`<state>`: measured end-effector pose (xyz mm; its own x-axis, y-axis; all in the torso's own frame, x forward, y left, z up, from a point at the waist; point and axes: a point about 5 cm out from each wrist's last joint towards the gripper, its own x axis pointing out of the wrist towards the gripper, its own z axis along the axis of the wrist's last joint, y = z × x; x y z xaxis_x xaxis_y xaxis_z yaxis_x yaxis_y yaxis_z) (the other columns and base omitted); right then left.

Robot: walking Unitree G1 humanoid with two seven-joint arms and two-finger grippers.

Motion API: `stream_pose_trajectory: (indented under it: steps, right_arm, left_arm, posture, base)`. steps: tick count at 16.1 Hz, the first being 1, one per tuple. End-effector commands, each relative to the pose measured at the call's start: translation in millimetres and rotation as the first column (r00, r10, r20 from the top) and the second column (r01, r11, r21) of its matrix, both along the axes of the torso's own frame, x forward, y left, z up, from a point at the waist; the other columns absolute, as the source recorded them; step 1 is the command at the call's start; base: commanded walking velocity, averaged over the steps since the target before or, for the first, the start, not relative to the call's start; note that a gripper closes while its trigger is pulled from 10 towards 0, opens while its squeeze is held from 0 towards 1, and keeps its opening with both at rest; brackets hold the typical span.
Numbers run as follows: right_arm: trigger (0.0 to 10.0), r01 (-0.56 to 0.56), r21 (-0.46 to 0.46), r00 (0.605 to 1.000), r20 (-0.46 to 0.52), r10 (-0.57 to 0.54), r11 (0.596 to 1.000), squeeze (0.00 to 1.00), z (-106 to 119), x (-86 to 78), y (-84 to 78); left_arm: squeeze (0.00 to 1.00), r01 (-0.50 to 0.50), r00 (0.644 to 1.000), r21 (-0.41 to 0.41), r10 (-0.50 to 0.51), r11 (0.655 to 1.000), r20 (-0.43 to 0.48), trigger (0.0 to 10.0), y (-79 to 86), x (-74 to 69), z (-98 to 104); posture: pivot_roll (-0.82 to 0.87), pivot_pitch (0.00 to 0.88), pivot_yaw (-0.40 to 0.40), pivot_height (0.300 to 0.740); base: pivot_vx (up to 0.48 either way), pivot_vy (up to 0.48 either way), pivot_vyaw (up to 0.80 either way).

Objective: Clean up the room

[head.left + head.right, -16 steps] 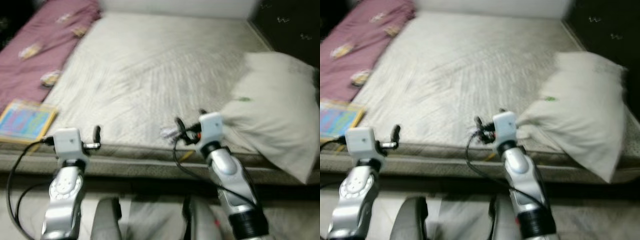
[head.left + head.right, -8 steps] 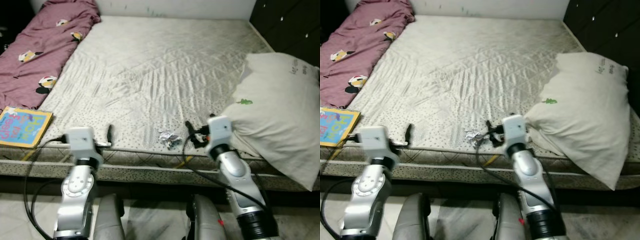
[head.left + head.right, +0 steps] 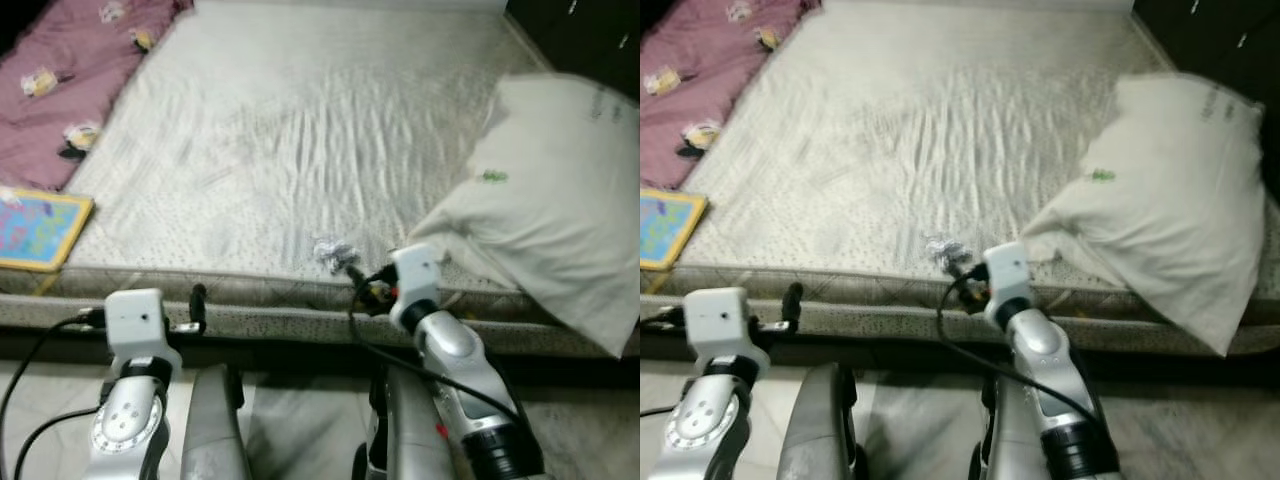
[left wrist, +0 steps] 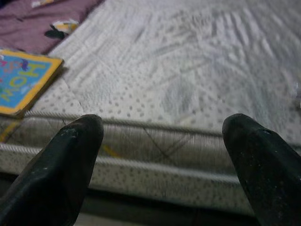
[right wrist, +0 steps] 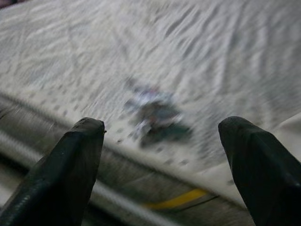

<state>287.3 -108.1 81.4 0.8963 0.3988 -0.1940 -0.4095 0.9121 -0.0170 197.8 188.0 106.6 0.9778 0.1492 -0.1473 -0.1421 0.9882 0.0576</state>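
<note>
Head views: crumpled wrapper (image 3: 333,250) lying on mattress (image 3: 300,130) close to near edge; right hand (image 3: 362,285) just beside it and slightly below mattress edge; left hand (image 3: 196,305) near bed edge, well apart from wrapper. Pillow (image 3: 545,205) to the right, book (image 3: 38,228) and maroon blanket (image 3: 60,70) to the left. Left wrist view: 2 fingers (image 4: 66,165) spread wide, nothing between, mattress edge ahead. Right wrist view: fingers (image 5: 75,160) spread wide, wrapper (image 5: 157,117) roughly centred between them, blurred. Judged step: picking up wrapper. Advisable: raise above the piping, advance until wrapper sits between tips, then close gently; avoid pinching quilted cover.
</note>
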Motion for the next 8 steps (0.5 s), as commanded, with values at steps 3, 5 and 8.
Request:
stream_pose_trajectory:
  steps: [3, 5, 8]
  right_arm:
    - [10.0, -0.071, 0.028, 0.997, 0.009, 0.071, 0.997, 0.0, 1.7, 4.9, 17.2]
    - [10.0, -0.104, 0.065, 0.993, 0.066, 0.099, 0.992, 0.0, 12.2, 15.0, 28.8]
    - [10.0, -0.103, 0.074, 0.988, 0.122, 0.094, 0.992, 0.0, 24.5, 29.5, 35.5]
  left_arm:
    - [0.0, -0.017, 1.0, 0.013, 0.017, 1.0, -0.026, 10.0, 3.3, -13.7, 6.0]
    - [0.0, -0.002, 0.999, 0.006, 0.002, 1.0, -0.034, 10.0, -1.5, -15.8, 11.9]
    - [0.0, 0.0, 0.999, 0.008, 0.001, 1.0, -0.046, 10.0, -1.7, -19.0, 14.2]
  posture:
    - [0.14, 0.253, -0.037, 0.559]
    - [0.16, 0.266, -0.03, 0.544]
    - [0.18, 0.277, -0.022, 0.534]
  base:
    - [0.0, 0.0, 0.0]
    - [0.0, 0.0, 0.0]
    - [0.0, 0.0, 0.0]
